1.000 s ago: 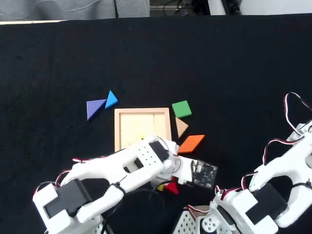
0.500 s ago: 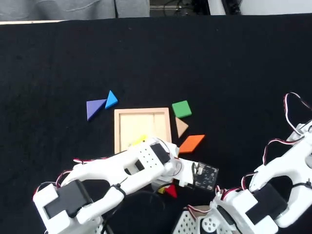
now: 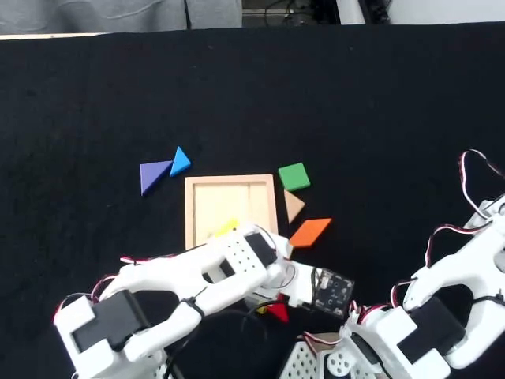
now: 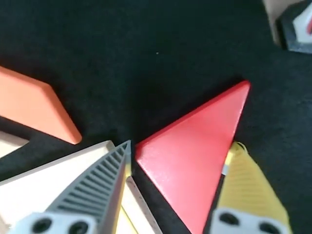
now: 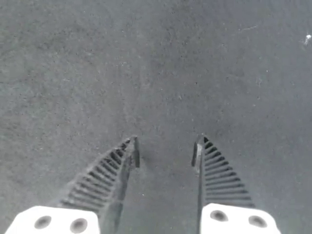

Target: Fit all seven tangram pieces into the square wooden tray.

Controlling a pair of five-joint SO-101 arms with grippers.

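Observation:
My left gripper [image 4: 182,145] is shut on the red triangle [image 4: 195,151], one grey finger and one yellow finger pressed against its sides. In the high view the red triangle [image 3: 277,310] and the left gripper [image 3: 268,304] are just near of the square wooden tray [image 3: 230,189], whose near half lies under the left arm. A yellow piece [image 3: 225,229] lies inside the tray. The orange parallelogram [image 3: 309,232], tan triangle [image 3: 293,205] and green square [image 3: 293,176] lie right of the tray. The purple triangle [image 3: 154,174] and blue triangle [image 3: 181,162] lie at its far left corner. My right gripper [image 5: 165,146] is open over bare cloth.
The right arm [image 3: 442,300] sits folded at the near right of the black table. The orange parallelogram [image 4: 34,109] lies close beside the left gripper's grey finger [image 4: 107,180]. Wide bare cloth lies beyond the tray and to both sides.
The left gripper has shut on the red triangle, and more of the yellow piece shows in the tray. The right arm has stayed still.

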